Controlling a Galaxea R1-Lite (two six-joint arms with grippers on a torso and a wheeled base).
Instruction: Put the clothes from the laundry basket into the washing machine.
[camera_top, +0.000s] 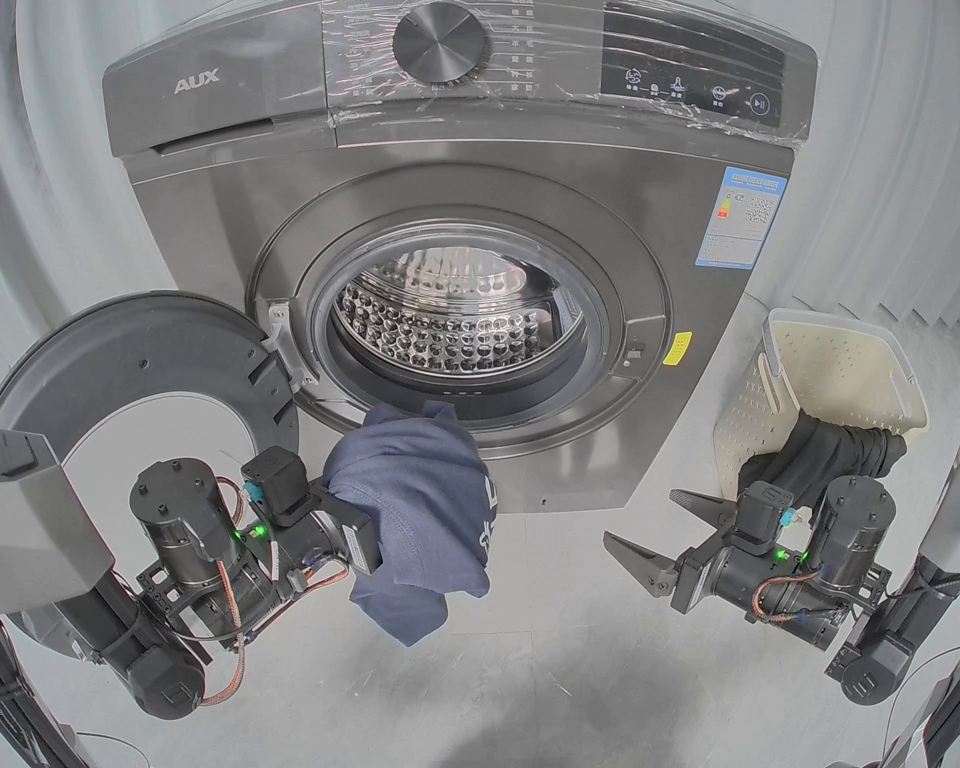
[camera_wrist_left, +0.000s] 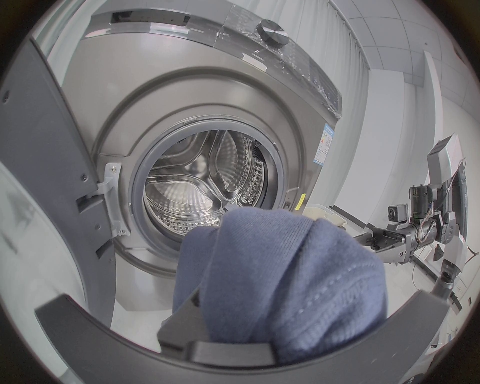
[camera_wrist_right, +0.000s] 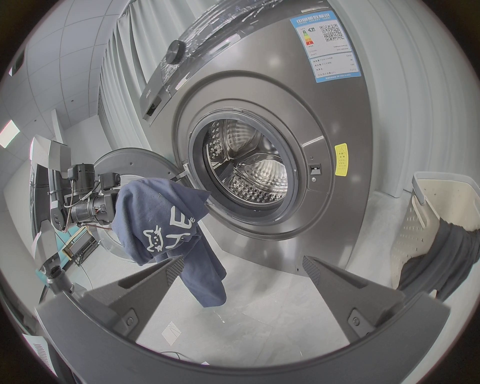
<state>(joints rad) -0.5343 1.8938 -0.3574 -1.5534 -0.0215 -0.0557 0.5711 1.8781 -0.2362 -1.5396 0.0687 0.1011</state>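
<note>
A grey front-loading washing machine (camera_top: 470, 180) stands ahead with its round door (camera_top: 140, 370) swung open to the left and its steel drum (camera_top: 450, 310) bare inside. My left gripper (camera_top: 375, 520) is shut on a blue garment (camera_top: 420, 510) that hangs just below the drum opening (camera_wrist_left: 200, 185); the same garment (camera_wrist_left: 285, 285) drapes over the fingers in the left wrist view and shows a white print (camera_wrist_right: 165, 227) in the right wrist view. My right gripper (camera_top: 660, 535) is open with nothing in it, low at the right beside the cream laundry basket (camera_top: 850, 370), from which a dark garment (camera_top: 830, 455) spills.
Pale curtains (camera_top: 880, 150) hang behind and beside the machine. The grey floor (camera_top: 560, 640) in front of the machine is bare between my two arms. The open door stands close to my left arm.
</note>
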